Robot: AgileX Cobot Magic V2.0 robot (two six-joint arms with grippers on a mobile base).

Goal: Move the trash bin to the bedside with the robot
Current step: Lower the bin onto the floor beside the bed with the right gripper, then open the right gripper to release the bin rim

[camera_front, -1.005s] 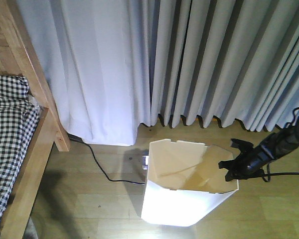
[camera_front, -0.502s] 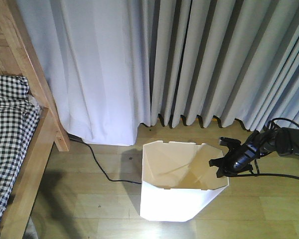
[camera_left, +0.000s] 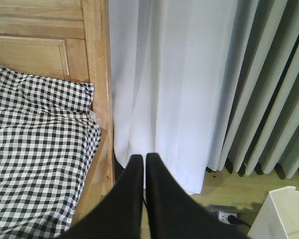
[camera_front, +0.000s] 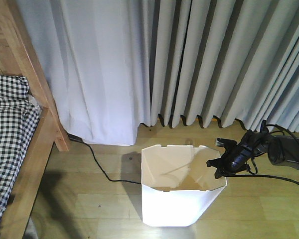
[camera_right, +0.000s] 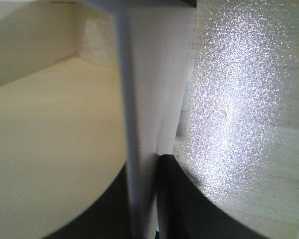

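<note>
The white trash bin (camera_front: 182,201) stands on the wooden floor in front of the curtains, its cream inside showing. My right gripper (camera_front: 220,167) is shut on its right rim; in the right wrist view the bin wall (camera_right: 154,74) runs between the black fingers of this gripper (camera_right: 142,167). The bed's wooden frame (camera_front: 35,149) and checked bedding (camera_front: 10,129) lie at the left, a stretch of floor away from the bin. My left gripper (camera_left: 143,157) is shut with nothing in it, pointing at the white curtain right of the bedpost (camera_left: 97,74). A bin corner (camera_left: 284,214) shows at lower right.
Long grey-white curtains (camera_front: 189,59) hang across the back. A black cable (camera_front: 102,167) runs over the floor from under the curtain toward the bin. A floor power socket (camera_left: 224,215) sits beside the bin. The right arm's own cable (camera_front: 284,177) trails to the right.
The bin and my right gripper on its rim have shifted left, toward the bed, most of it in the first half second. The right arm now sits lower and closer to the floor.
</note>
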